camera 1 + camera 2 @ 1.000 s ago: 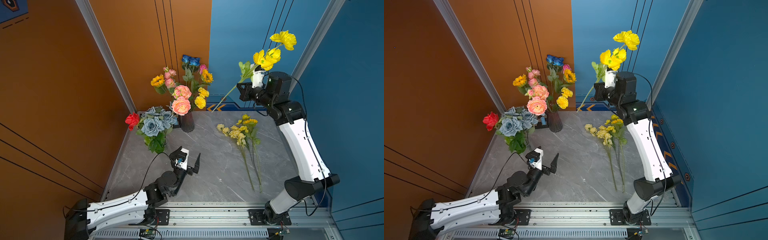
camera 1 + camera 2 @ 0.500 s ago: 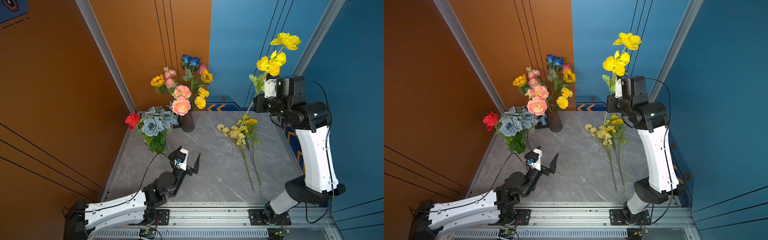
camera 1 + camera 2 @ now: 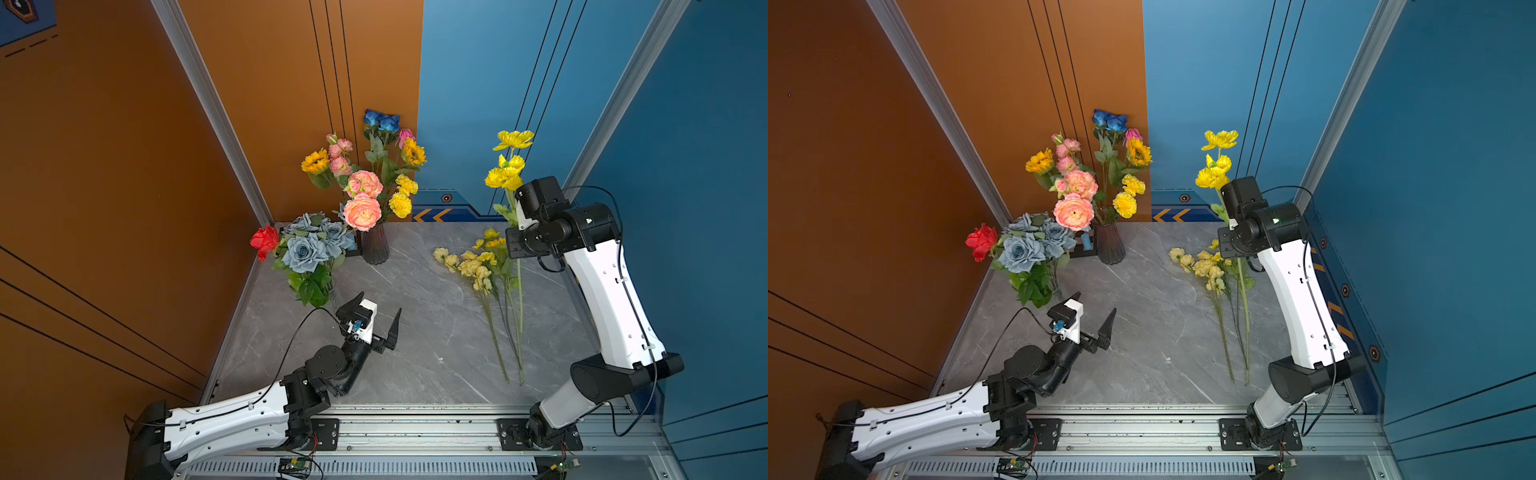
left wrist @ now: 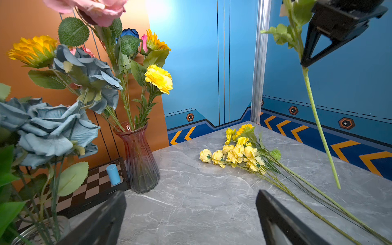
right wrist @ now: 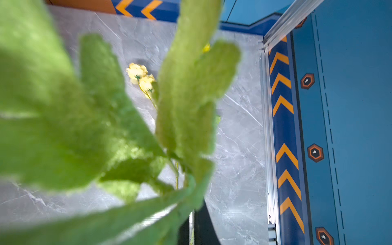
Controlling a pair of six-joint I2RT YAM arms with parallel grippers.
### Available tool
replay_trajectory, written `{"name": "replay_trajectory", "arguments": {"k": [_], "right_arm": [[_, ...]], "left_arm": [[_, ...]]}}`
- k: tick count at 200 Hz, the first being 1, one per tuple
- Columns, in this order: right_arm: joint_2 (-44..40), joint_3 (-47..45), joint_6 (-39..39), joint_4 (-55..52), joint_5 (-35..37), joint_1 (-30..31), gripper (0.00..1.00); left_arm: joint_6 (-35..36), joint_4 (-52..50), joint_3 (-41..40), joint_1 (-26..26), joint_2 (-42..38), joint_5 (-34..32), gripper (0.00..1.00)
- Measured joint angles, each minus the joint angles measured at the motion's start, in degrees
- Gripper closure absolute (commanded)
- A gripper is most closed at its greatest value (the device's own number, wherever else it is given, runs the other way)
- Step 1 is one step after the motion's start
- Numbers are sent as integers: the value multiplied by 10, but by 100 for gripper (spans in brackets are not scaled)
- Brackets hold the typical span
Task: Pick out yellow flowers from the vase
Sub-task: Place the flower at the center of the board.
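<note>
Yellow flowers, by lot.

- **Held:** poppy stem (image 3: 504, 178), blooms uppermost and near upright. The right claw (image 4: 304, 62) is clamped tight on it below the leaves. Its lower end hangs clear of the bench (image 3: 415, 332).
- **Laid down:** pale-yellow pile (image 3: 473, 266) on the bench, just beneath the hanging stem.
- **In the vase (image 3: 375, 247):** two sunflowers (image 3: 315, 161) and carnations (image 3: 401, 203), among peach peonies (image 3: 362, 211).
- **Left claw (image 3: 380, 301):** spread wide and empty, well above the bench.
- **Hazards:**
  - The top-heavy stem may swivel or slip in so narrow a pinch.
  - Released from this height, it could bounce off or scatter the pile.
  - Leaves blanket the right wrist view, so placement is half blind.
  - Later pulls may snag the peonies and tip the vase.
</note>
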Motion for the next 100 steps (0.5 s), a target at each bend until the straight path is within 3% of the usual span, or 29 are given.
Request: {"name": "replay_trajectory", "arguments": {"k": [49,100], "right_arm": [[64,-118,-5,70,-56,-58,100],[166,-136,-16,129,-96,-78,100]], "left_arm": [[24,-3,0,-15,0,1,2],[45,-8,1,-34,16,1,2]]}}
